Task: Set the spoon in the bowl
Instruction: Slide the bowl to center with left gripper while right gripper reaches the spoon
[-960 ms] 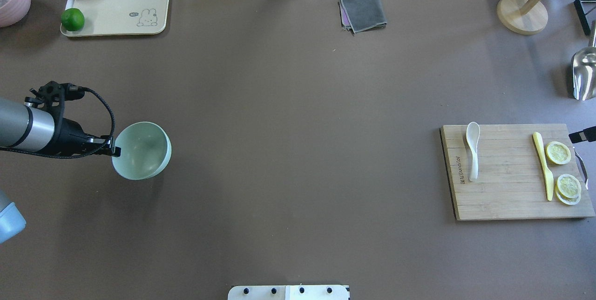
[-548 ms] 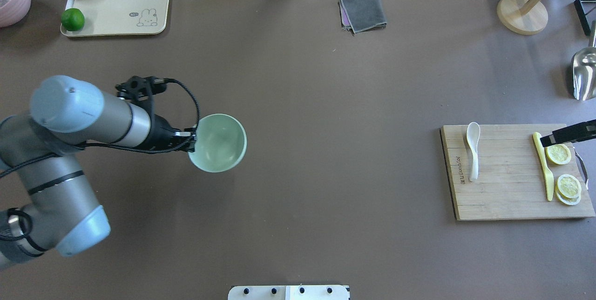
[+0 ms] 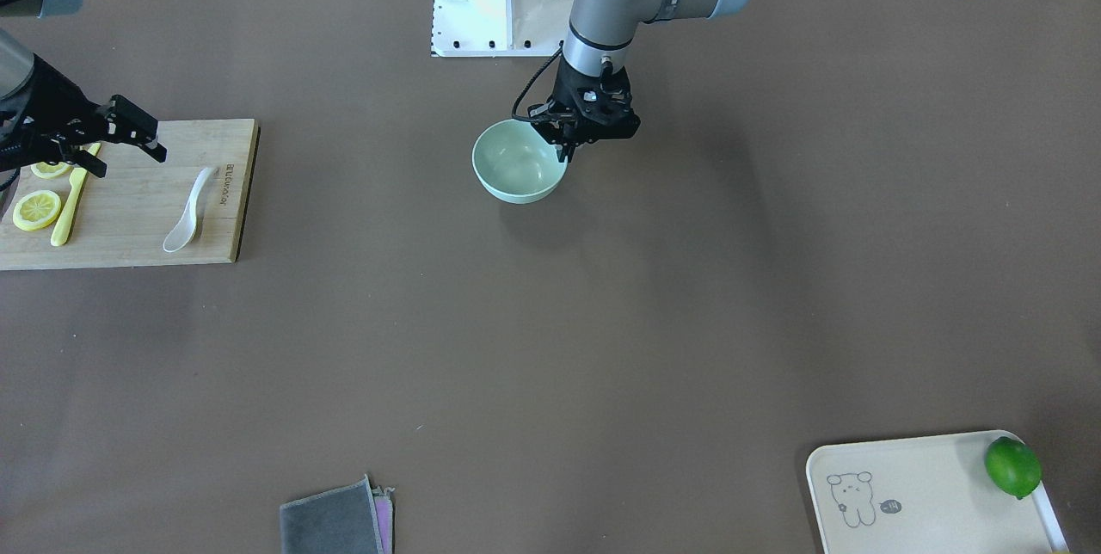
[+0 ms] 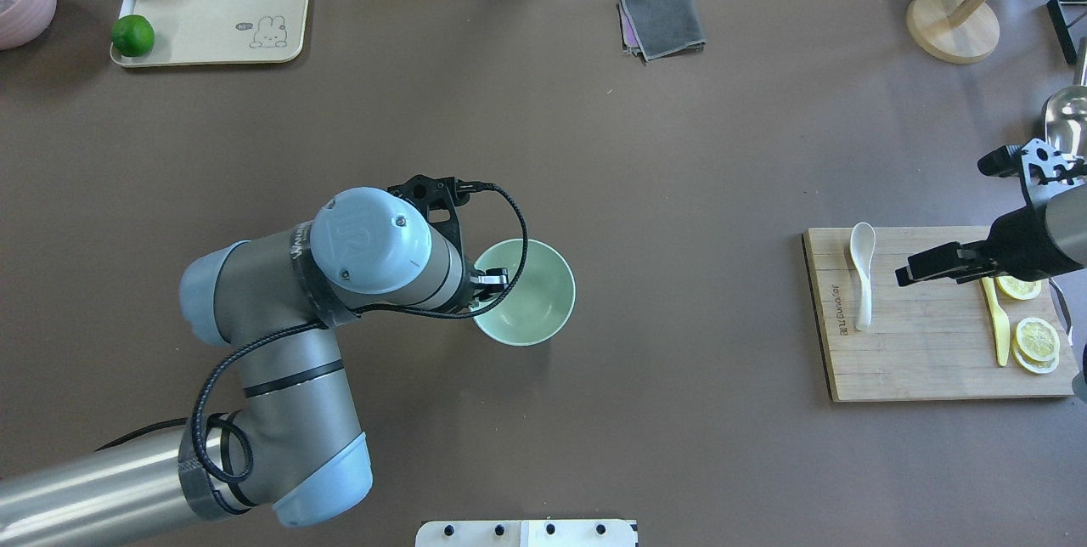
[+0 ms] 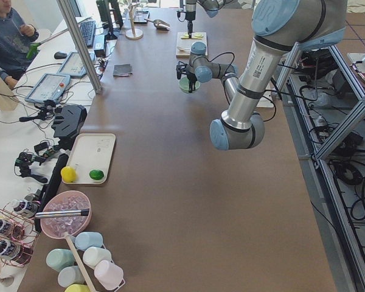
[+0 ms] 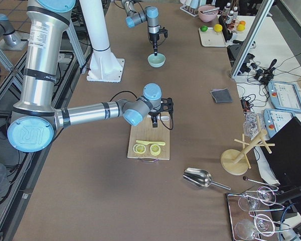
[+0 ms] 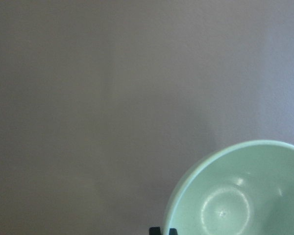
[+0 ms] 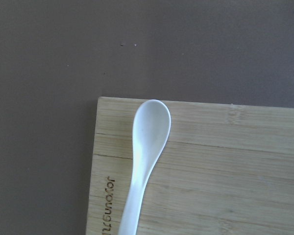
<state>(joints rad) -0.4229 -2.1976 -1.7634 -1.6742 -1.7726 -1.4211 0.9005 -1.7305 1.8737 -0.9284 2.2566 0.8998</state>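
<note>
The spoon lies on the cutting board, at three o'clock from the bowl, whose rim the left gripper pinches. The right gripper hovers spread at the spoon's three o'clock. The spoon looks light, glossy, slippery and maybe brittle; I'd grip mid-handle.

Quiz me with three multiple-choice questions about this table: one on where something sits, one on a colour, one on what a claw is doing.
1. Where does the spoon lie?
A) in a drawer
B) on the wooden board
C) on a plate

2. What colour is the bowl?
A) red
B) black
C) pale green

3. What is the left claw doing?
A) clamping the bowl's rim
B) holding a fork
C) hanging open, touching nothing

Answers:
1 B: the spoon lies flat near one end of the board.
2 C: its inside and wall are mint green.
3 A: the front-facing view shows it closed on the rim.
</note>
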